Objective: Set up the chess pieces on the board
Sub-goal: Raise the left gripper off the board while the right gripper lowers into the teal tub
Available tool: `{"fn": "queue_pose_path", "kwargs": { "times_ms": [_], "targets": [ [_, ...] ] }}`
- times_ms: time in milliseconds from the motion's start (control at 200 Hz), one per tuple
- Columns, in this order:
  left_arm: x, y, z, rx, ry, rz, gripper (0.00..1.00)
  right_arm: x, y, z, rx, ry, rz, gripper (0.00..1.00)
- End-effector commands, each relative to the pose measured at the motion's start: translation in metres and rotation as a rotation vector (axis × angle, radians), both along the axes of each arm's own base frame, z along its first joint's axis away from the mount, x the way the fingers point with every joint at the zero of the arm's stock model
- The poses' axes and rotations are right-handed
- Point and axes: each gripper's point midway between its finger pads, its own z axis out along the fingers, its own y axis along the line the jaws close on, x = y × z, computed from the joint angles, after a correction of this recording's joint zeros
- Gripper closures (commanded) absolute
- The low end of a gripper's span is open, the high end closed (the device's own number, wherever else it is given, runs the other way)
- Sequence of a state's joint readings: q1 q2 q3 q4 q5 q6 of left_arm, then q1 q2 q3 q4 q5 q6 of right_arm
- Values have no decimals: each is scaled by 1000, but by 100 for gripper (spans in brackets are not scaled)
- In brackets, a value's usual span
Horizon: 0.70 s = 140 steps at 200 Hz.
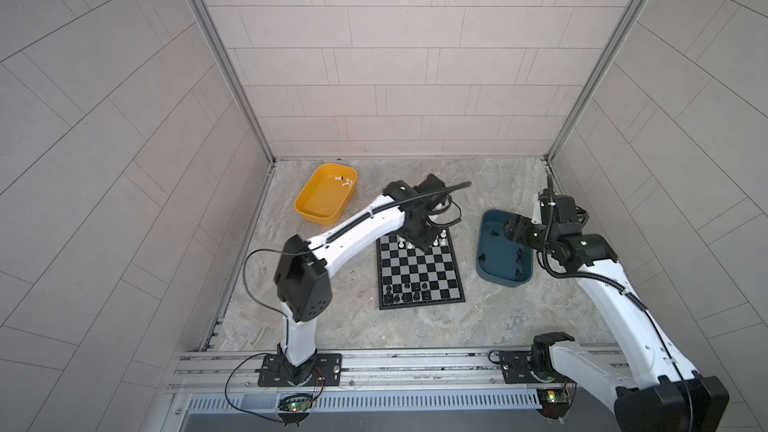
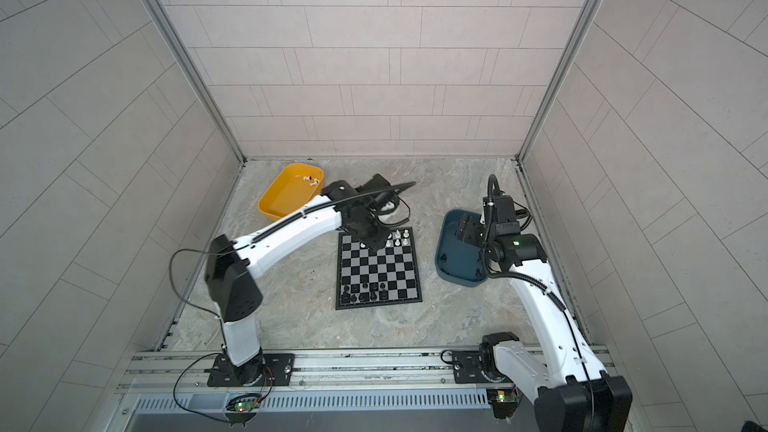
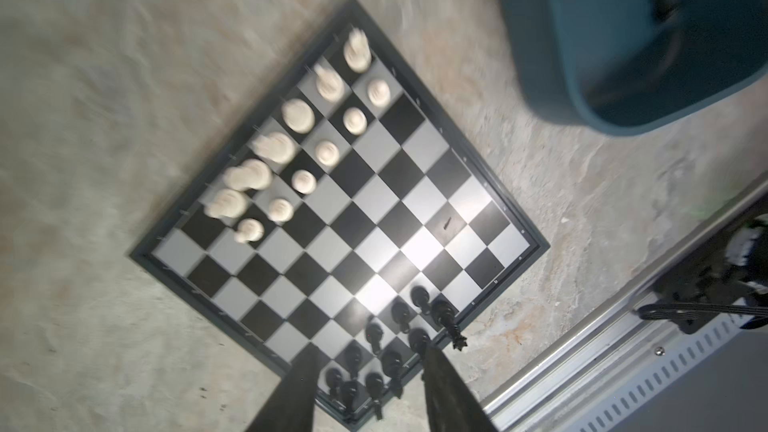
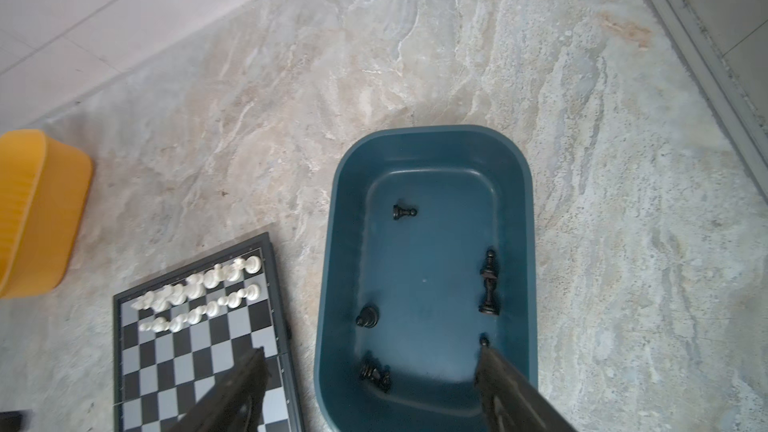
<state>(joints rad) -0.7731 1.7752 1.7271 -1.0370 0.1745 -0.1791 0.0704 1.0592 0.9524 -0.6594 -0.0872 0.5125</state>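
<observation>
Clearance over the white ranks, aim in the teal tray

Both top views: the board [image 1: 419, 272] lies at centre frame. White pieces [image 1: 441, 238] line its far edge and black pieces [image 1: 409, 290] part of its near edge. The left gripper [image 1: 427, 248] hangs over the white rows, and the right gripper [image 1: 513, 231] over the teal tray [image 1: 498, 261] at right. A few white pieces lie in the yellow tray [image 1: 322, 197], upper left.

Left wrist: blurred, but the left gripper [image 3: 369, 352] shows its jaws partly apart with nothing between them. I judge it should rise straight up, so neither finger clips the packed white pieces [image 3: 299, 147].

Right wrist: the right gripper [image 4: 371, 350] is spread wide and empty above the black pieces [image 4: 368, 317] in the teal tray [image 4: 432, 131]. One piece sits at a fingertip beside the wall, an awkward grab. The pawn [image 4: 404, 211] lying clear of the walls looks easier: centre over it, descend square, then close across its body.
</observation>
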Motion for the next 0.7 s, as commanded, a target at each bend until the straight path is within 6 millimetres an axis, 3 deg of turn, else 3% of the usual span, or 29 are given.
{"fn": "queue_pose_path", "kwargs": {
  "times_ms": [0, 100, 205, 390, 550, 695],
  "targets": [
    [-1, 12, 29, -220, -27, 61, 37, 22, -18, -21, -87, 44, -66, 22],
    [-4, 23, 36, -377, -74, 93, 24, 44, -17, -51, -77, 120, -86, 32],
    [-9, 38, 37, -405, -121, 108, 22, 62, -8, -75, 29, 202, -127, 46],
    [-10, 47, 24, -411, -163, 118, 22, 85, 7, -116, 246, 326, -281, 46],
    [-14, 53, 27, -405, -183, 118, 22, 98, 7, -126, 322, 352, -398, 48],
    [-16, 56, 31, -404, -199, 117, 22, 98, 5, -138, 370, 392, -493, 49]
  ]
}}
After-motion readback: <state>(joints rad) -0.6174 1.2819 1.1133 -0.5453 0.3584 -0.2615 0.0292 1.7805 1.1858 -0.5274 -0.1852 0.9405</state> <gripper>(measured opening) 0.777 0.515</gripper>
